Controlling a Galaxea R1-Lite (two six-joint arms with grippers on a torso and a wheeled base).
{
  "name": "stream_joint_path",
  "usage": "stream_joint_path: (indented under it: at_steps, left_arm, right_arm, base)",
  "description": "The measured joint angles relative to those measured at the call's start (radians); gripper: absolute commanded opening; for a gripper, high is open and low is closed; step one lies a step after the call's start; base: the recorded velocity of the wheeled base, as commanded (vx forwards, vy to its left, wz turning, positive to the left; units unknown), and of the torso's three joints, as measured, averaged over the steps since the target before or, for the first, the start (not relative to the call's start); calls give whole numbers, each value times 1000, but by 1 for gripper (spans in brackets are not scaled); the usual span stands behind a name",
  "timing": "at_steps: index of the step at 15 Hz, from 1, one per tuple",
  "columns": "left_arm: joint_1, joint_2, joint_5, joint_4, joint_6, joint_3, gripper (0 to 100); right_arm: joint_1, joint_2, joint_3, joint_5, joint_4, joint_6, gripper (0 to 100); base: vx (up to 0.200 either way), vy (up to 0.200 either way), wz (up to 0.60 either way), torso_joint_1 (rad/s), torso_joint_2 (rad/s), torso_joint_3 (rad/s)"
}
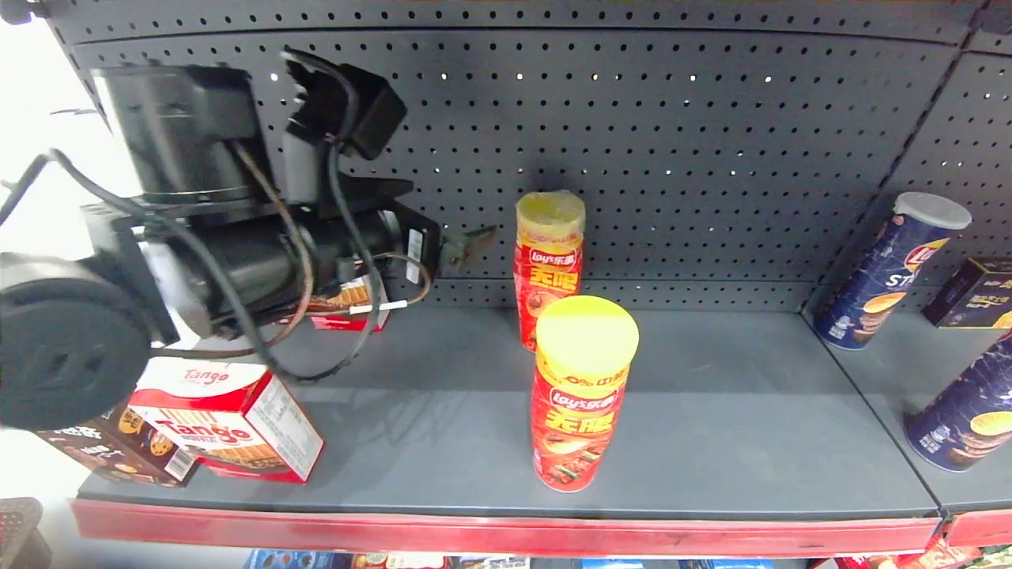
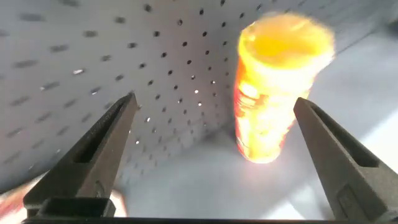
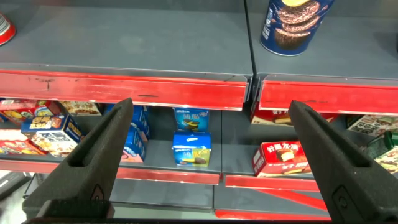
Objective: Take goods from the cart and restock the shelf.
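Two red chip cans with yellow lids stand upright on the grey shelf (image 1: pixel 727 427): one at the back (image 1: pixel 549 265) by the pegboard, one nearer the front (image 1: pixel 583 395). My left gripper (image 1: pixel 468 239) hovers over the shelf just left of the back can. In the left wrist view that gripper (image 2: pixel 216 102) is open, and the back can (image 2: pixel 273 93) stands a short way beyond its fingertips, untouched. My right gripper (image 3: pixel 209 107) is open and empty, in front of the shelf's red front edge (image 3: pixel 124 84).
A red and white wafer box (image 1: pixel 229 419) and a dark cookie box (image 1: pixel 118 454) lie at the shelf's left front. Blue chip cans (image 1: pixel 889 273) lean on the right bay. Small boxes (image 3: pixel 191 148) fill the lower shelf. Open room lies right of the red cans.
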Motion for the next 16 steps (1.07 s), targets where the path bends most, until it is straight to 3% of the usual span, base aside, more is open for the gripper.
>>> stream_joint_path:
  at_steps: [5, 8, 11, 14, 16]
  left_arm:
    - [-30, -448, 9, 26, -27, 336, 100]
    - [23, -771, 9, 99, -41, 477, 100]
    - [217, -1076, -20, 147, -91, 721, 100]
    - [429, -1315, -126, 167, -150, 949, 100]
    - [501, -1437, -185, 221, -169, 1047, 100]
  right_arm:
    - [0, 0, 0, 0, 0, 0, 100]
    - [0, 0, 0, 0, 0, 0, 100]
    - [0, 0, 0, 0, 0, 0, 100]
    - [0, 0, 0, 0, 0, 0, 100]
    - [0, 0, 0, 0, 0, 0, 100]
  base:
    - [0, 0, 0, 0, 0, 0]
    - [0, 0, 0, 0, 0, 0]
    - [0, 0, 0, 0, 0, 0]
    - [0, 0, 0, 0, 0, 0]
    - [0, 0, 0, 0, 0, 0]
